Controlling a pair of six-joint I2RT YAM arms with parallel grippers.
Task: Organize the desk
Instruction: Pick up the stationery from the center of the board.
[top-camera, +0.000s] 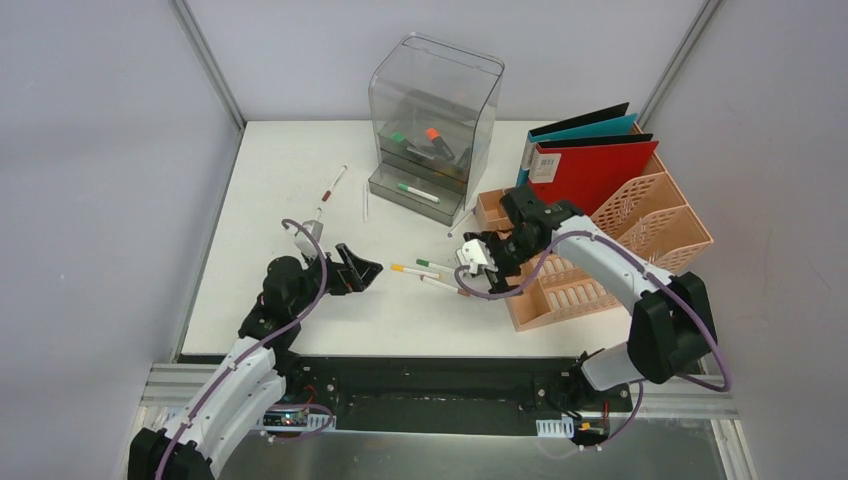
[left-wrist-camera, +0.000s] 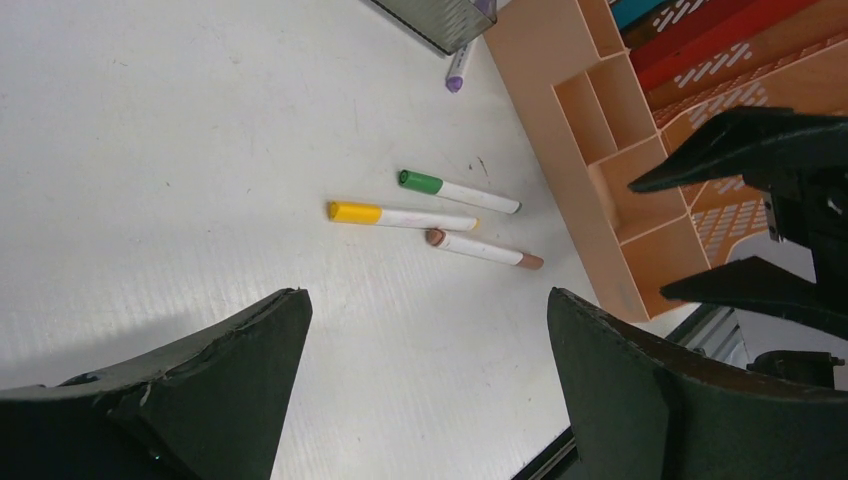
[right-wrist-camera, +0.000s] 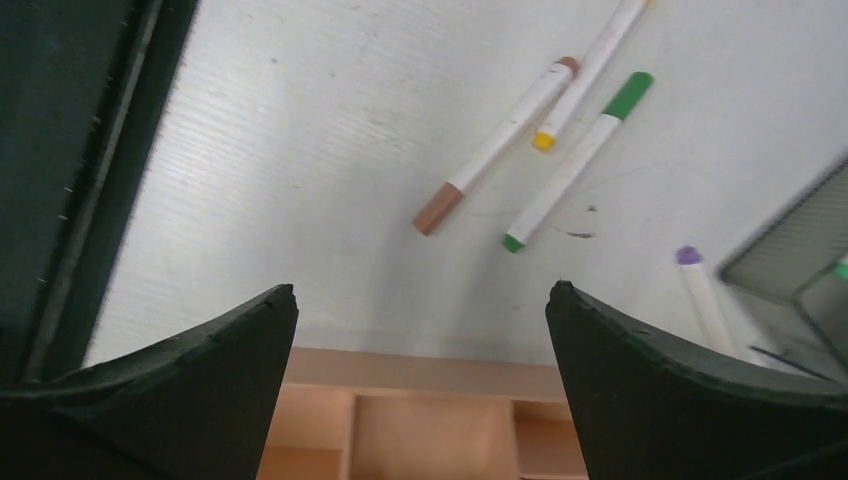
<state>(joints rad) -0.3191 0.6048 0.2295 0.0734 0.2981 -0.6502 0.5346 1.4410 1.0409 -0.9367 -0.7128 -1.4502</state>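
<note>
The white desk (top-camera: 290, 160) bears three markers side by side at its middle: yellow-capped (top-camera: 408, 269), green-capped (top-camera: 432, 264) and brown-capped (top-camera: 445, 286). My left gripper (top-camera: 362, 270) is open and empty, low over the desk just left of them; in the left wrist view (left-wrist-camera: 425, 300) they lie ahead of its fingers. My right gripper (top-camera: 480, 262) is open and empty over the front-left compartments of the peach rack (top-camera: 600, 250). The right wrist view (right-wrist-camera: 422, 290) shows the brown marker (right-wrist-camera: 497, 145), green marker (right-wrist-camera: 575, 165) and yellow marker (right-wrist-camera: 590, 70) beyond its fingers.
A clear grey drawer box (top-camera: 432, 125) with markers inside stands at the back. A purple-capped marker (left-wrist-camera: 459, 68) lies between the box and the rack. More pens (top-camera: 335, 183) lie at the back left. Red and teal binders (top-camera: 590, 160) stand in the rack.
</note>
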